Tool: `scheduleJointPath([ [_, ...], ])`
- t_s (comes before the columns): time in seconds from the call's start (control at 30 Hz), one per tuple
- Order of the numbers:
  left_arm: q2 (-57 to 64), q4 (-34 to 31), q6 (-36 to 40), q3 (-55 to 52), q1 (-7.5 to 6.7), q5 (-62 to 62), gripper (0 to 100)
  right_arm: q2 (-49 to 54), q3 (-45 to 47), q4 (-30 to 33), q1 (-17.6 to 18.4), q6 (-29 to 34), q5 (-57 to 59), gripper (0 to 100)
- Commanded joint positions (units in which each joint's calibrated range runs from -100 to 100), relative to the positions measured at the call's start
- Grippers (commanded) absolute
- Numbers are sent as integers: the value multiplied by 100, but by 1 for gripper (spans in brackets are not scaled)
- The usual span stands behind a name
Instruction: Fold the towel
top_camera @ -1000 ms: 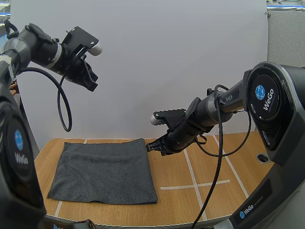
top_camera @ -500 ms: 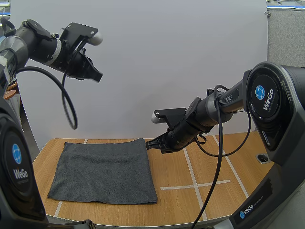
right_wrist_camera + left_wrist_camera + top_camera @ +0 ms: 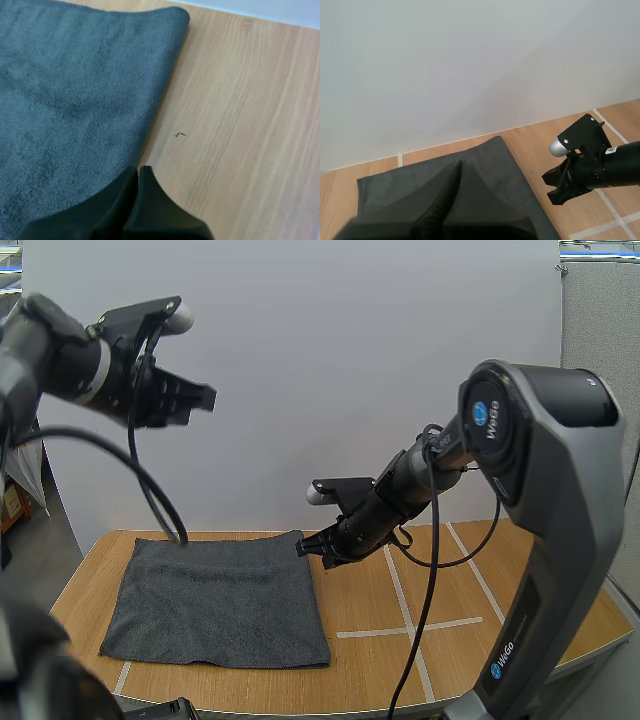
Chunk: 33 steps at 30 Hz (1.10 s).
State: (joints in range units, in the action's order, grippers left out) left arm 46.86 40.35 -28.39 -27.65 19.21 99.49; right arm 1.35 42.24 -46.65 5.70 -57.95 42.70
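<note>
At the far right corner of the towel (image 3: pixel 215 600), likely soft and limp, take hold; your right gripper (image 3: pixel 302 548) there and left gripper (image 3: pixel 203 398) aloft are both closed, empty.

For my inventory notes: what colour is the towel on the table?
Dark grey, plain with no pattern; the towel shows best in the right wrist view.

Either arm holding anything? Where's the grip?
Nothing held. Left gripper, jaws shut, hangs up high; right gripper, jaws shut, sits at the towel's right edge near its far corner.
</note>
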Motion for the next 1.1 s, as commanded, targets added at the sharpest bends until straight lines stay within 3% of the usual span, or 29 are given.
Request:
scheduleJointPath([
  [0.0, 519, 52, 74, -394, 151, 51, 0, -78, -48, -61, -22, -151, 18, 38],
  [0.07, 728, -62, 74, -523, 202, 51, 0, -134, -55, -167, -22, -337, -50, 52],
  [0.13, 858, -184, 97, -649, 227, 51, 0, -175, -55, -347, -22, -544, -50, 57],
  [0.6, 901, -397, -15, -784, 227, 51, 0, -598, -55, -1846, -22, -1690, -47, 57],
  [0.73, 901, -397, -15, -784, 227, 51, 0, -770, -55, -1997, -22, -1771, -47, 57],
  [0.83, 928, -438, -12, -784, -1, 51, 0, -845, -55, -1997, -22, -1791, -22, 57],
  [0.93, 958, -443, -12, -784, -464, 51, 0, -845, -55, -1997, -22, -1822, -2, 57],
  [1.0, 1024, -443, -12, -784, -698, 51, 0, -845, -55, -1985, -22, -1844, 30, 57],
  [1.07, 1051, -443, -12, -784, -839, 51, 0, -845, -55, -1974, -22, -1844, 30, 57],
])
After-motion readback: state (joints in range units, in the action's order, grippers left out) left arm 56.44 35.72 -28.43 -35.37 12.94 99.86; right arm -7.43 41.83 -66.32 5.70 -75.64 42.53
